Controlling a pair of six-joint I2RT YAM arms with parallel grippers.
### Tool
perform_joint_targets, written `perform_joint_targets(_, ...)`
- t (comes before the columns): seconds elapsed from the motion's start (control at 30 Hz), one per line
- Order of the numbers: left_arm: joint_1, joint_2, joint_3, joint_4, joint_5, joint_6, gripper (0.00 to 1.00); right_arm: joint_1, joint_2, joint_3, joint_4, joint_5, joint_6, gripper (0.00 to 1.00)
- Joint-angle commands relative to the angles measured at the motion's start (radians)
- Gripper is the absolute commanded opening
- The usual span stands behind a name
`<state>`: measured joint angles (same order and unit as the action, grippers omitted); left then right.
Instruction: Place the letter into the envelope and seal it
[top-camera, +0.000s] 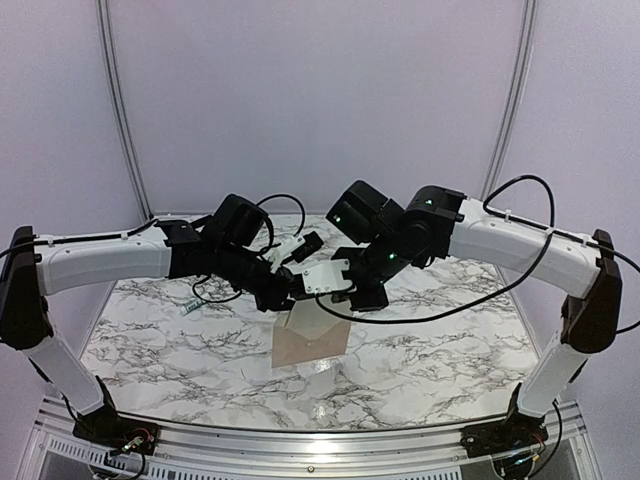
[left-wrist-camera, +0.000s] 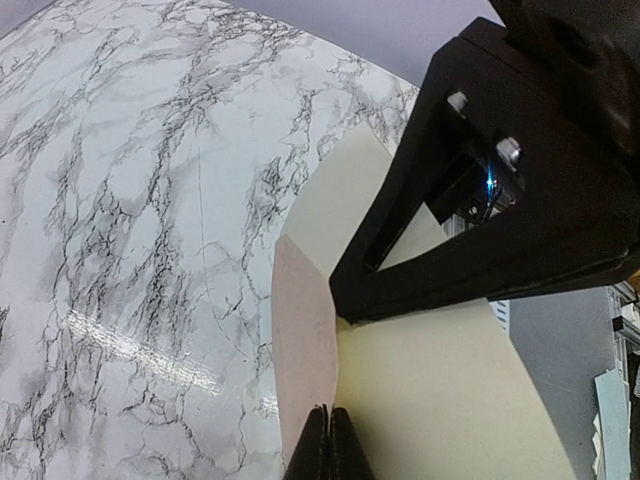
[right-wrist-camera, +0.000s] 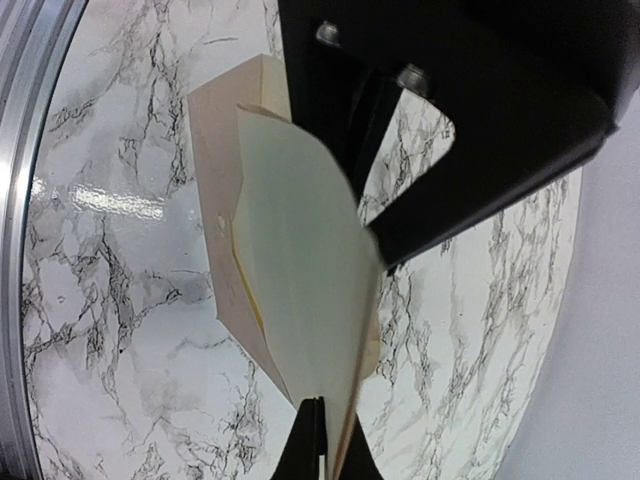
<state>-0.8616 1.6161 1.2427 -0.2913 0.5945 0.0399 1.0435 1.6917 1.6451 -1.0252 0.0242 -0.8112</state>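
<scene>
The peach envelope, cream on the inside, hangs upright over the middle of the marble table, its flap point up between the two grippers. My right gripper (right-wrist-camera: 328, 445) is shut on the tip of the cream flap (right-wrist-camera: 300, 260). The peach paper just behind the flap is the envelope's own body. In the left wrist view my left gripper (left-wrist-camera: 331, 440) is shut on the edge of the peach envelope (left-wrist-camera: 305, 340), where its cream inside shows. From above, the left gripper (top-camera: 288, 292) and right gripper (top-camera: 345, 290) nearly touch; how deep the letter sits is hidden.
The marble table (top-camera: 180, 340) has an aluminium rail (top-camera: 300, 445) along its near edge. The right gripper's black body (left-wrist-camera: 520, 180) looms close in the left wrist view, and the left one's (right-wrist-camera: 470, 110) in the right wrist view. A small tag (top-camera: 190, 305) lies at the left.
</scene>
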Motion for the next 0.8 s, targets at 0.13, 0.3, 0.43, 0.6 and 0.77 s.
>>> perform_joint_targets(0.13,0.002,0.012,0.022,0.052,-0.043,-0.056,0.0,0.01,-0.038,-0.013,0.065,0.051,0.033,0.0)
perform_joint_targets(0.3,0.006,0.022,0.025,0.09,-0.075,-0.133,0.0,0.009,-0.045,-0.041,0.115,0.069,0.051,0.0)
perform_joint_targets(0.43,0.014,0.021,0.031,0.106,-0.057,-0.169,0.0,0.01,-0.06,-0.062,0.145,0.079,0.042,0.0)
perform_joint_targets(0.6,0.031,0.019,0.032,0.118,-0.021,-0.201,0.0,0.01,-0.09,-0.089,0.188,0.094,0.035,0.0)
perform_joint_targets(0.77,0.046,0.013,0.02,0.14,-0.006,-0.226,0.0,0.01,-0.137,-0.128,0.262,0.128,0.031,0.0)
